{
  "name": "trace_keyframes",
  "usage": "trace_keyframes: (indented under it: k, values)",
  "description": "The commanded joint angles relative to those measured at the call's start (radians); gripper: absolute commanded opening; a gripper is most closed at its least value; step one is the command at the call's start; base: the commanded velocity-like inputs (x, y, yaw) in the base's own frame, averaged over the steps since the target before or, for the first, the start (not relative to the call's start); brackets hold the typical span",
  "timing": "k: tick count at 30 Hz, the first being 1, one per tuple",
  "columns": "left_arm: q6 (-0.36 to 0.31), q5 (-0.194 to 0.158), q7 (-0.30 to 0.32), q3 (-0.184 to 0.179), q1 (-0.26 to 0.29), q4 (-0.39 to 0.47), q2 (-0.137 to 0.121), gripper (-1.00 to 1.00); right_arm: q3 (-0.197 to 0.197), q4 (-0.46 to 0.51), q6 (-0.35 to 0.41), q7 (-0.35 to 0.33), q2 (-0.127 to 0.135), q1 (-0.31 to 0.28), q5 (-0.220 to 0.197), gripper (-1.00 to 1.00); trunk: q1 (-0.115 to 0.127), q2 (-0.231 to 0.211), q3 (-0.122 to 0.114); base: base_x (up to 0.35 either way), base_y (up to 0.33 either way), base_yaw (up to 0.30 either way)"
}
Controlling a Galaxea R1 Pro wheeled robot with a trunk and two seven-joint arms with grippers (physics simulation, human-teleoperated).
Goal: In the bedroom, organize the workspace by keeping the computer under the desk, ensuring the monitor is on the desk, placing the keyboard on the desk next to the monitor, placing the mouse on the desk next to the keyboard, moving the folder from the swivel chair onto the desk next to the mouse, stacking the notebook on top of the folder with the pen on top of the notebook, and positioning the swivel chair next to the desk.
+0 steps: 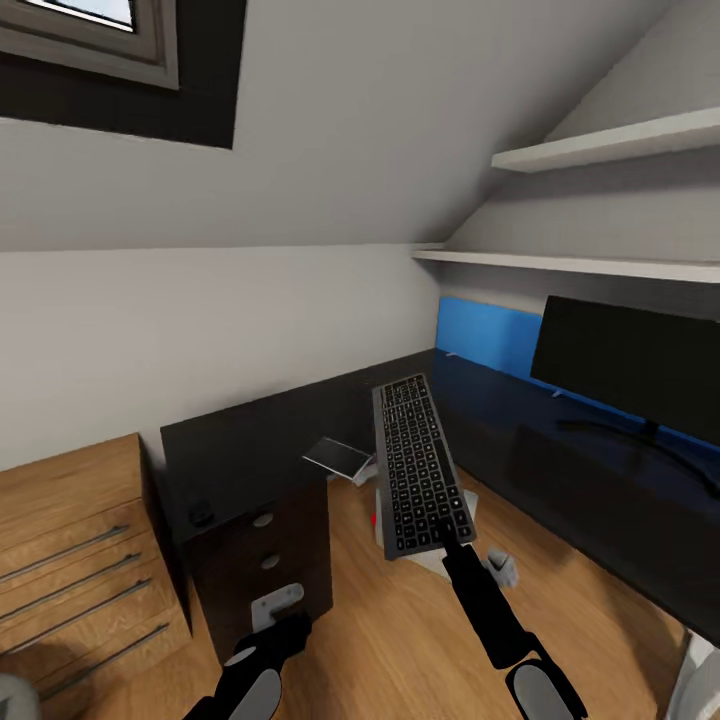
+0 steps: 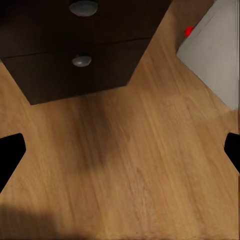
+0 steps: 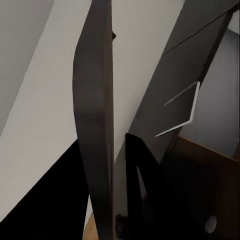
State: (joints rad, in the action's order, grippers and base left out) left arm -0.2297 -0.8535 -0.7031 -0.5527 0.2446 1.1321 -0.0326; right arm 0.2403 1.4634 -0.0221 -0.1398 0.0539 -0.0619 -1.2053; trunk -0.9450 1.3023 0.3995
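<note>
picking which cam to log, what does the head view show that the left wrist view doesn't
Head view alone: the keyboard held up in the right gripper, the monitor on the desk, two wall shelves and a light wooden dresser.
Left wrist view alone: the tips of the open left fingers close over the bare floor.
Both: the dark drawer unit with round knobs, and the wood floor.

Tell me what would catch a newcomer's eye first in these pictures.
First, the keyboard, held up in mid-air by the right gripper at its near end, keys facing the camera, above the wooden floor. Next, the black monitor standing on the dark desk to the right, against a blue panel. To the left stands a dark drawer unit with round knobs, the left gripper low in front of it.
</note>
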Motion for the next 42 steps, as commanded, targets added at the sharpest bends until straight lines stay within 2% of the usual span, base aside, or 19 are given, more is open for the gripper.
trace_keyframes:
  k: [1,16,28,35,42]
  values:
    - [-0.003,-0.004,-0.007,-0.003,0.001,0.001,-0.001,1.0,0.002,0.0,-0.002,-0.003,0.001,-0.001,-0.011,-1.0,0.0,0.001,0.001,-0.269,0.015,-0.27]
    - [-0.005,-0.004,-0.007,-0.004,0.001,-0.002,0.0,1.0,0.002,-0.012,-0.002,-0.002,0.0,-0.001,-0.01,-1.0,0.0,0.001,0.001,-0.299,0.003,-0.27]
    - [-0.005,-0.006,-0.007,-0.004,0.001,-0.003,0.002,1.0,0.002,-0.014,-0.002,-0.001,0.0,-0.001,-0.008,-1.0,0.0,0.001,0.001,-0.017,0.003,-0.27]
    - [-0.004,-0.004,-0.007,-0.005,0.001,-0.003,0.002,1.0,0.004,-0.021,-0.002,-0.001,0.0,-0.001,-0.008,-1.0,0.0,0.001,0.001,0.0,0.222,-0.27]
    - [-0.005,-0.005,-0.007,-0.006,0.001,-0.003,0.002,1.0,0.004,-0.021,-0.002,-0.001,0.0,-0.001,-0.008,-1.0,0.0,0.001,0.001,0.0,0.044,-0.27]
